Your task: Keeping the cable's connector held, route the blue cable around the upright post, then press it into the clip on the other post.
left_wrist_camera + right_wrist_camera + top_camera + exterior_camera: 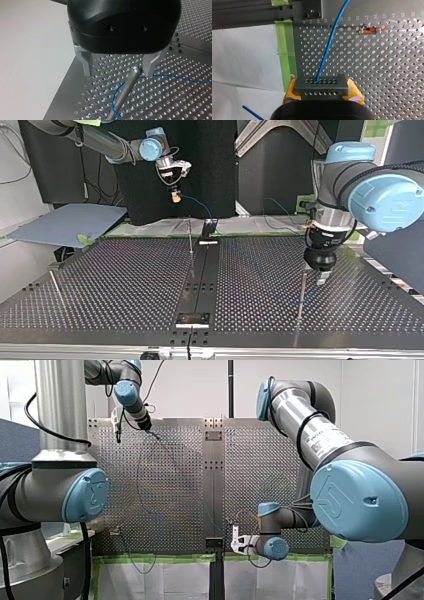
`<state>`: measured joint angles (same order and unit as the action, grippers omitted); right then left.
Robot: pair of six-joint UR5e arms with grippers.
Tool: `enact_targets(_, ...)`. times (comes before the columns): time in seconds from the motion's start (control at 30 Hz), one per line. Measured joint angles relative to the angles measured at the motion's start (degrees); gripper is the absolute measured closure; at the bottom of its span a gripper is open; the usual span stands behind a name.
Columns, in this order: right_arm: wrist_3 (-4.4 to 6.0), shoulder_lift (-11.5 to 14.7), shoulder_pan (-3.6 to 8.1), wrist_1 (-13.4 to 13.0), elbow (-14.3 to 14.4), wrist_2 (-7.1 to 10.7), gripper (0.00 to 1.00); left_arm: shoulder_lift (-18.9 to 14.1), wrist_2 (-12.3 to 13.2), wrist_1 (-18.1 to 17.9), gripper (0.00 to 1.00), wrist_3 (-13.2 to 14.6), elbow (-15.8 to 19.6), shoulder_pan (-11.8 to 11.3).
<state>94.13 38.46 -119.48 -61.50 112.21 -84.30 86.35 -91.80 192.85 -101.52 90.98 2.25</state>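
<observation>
The big grey counter [125,285] is full of little holes, so posts can stand in it.

There are two arms. In the top view my left arm [380,195] comes down at about 3 o'clock. My right arm [100,142] reaches in at about 11 o'clock.

There are two pincers. My left pincer [118,73] is black with metal fingers, and it is spread wide. The tip of a post [126,88] sits between its fingers, close to one of them. I think it hangs there so it can push the cable around that post.

My right pincer [175,196] has yellow pads. It is pinching the grey connector [321,85] up in the air, off the edge of the counter. I think it grips tight so the cable's end cannot slip away.

I count three thin posts in the top view, at about 4, 8 and 12 o'clock on the counter.

There is one blue cable [329,47]. It goes from the connector across the counter and bends around one side of the post under my left pincer.

A tiny orange piece [370,30] lies ahead of my right pincer. It may be the clip, and the cable is not in it yet.
</observation>
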Motion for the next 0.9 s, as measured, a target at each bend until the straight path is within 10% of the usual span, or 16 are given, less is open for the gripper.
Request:
enact_targets(0.53, 0.15, -0.1, 0.0, -0.2, 0.0, 0.0, 1.0, 0.0, -0.1, -0.2, 0.0, -0.3, 0.0, 0.0)
enact_targets(0.9, 0.19, -0.1, 0.01, 0.0, 0.0, 0.0, 1.0, 0.8, 0.3, -1.3, 0.0, 5.2, -0.3, 2.5)
